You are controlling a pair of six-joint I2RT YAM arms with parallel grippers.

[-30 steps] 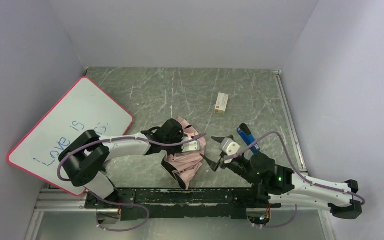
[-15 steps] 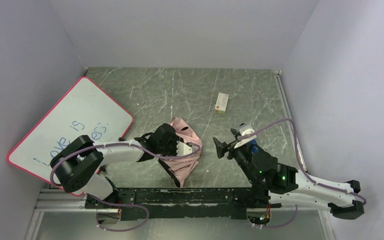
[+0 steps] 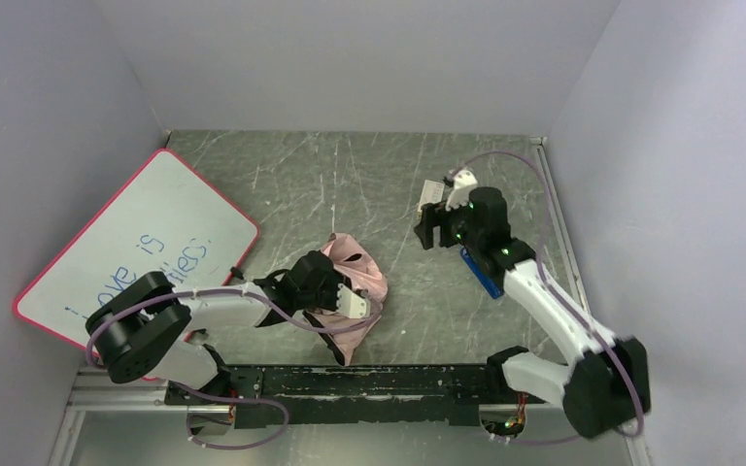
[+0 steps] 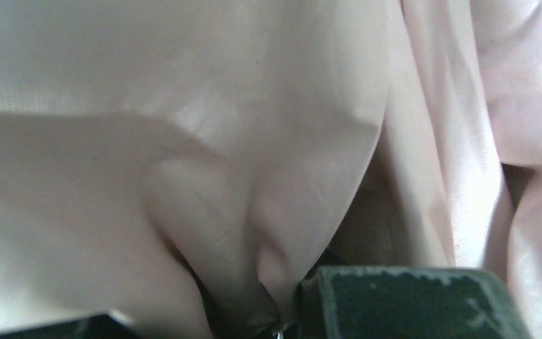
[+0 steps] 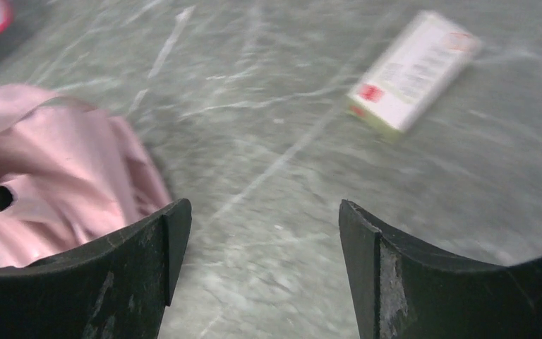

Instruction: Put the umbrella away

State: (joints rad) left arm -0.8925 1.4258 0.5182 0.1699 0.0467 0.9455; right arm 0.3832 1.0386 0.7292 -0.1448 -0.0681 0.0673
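The umbrella [image 3: 361, 282] lies crumpled near the front middle of the table, pale pink side out, with a little black showing at its near end. My left gripper [image 3: 354, 302] rests on it, shut on a fold of its fabric. In the left wrist view that pink umbrella fabric [image 4: 240, 176] fills the frame and bunches down between the dark fingers [image 4: 402, 304]. My right gripper [image 3: 431, 233] hangs open and holds nothing, well to the right of the umbrella. In the right wrist view the gripper [image 5: 263, 233] sees the umbrella [image 5: 56, 162] at the left.
A small white box [image 3: 431, 194] [image 5: 413, 70] lies just behind the right gripper. A blue object [image 3: 483, 274] lies under the right forearm. The pink-framed whiteboard [image 3: 136, 252] leans at the left wall. Side walls close in both edges of the table.
The right arm swung down and away from the umbrella toward the back right, its jaws opening a little wider. The left gripper drew the umbrella slightly toward the near left.
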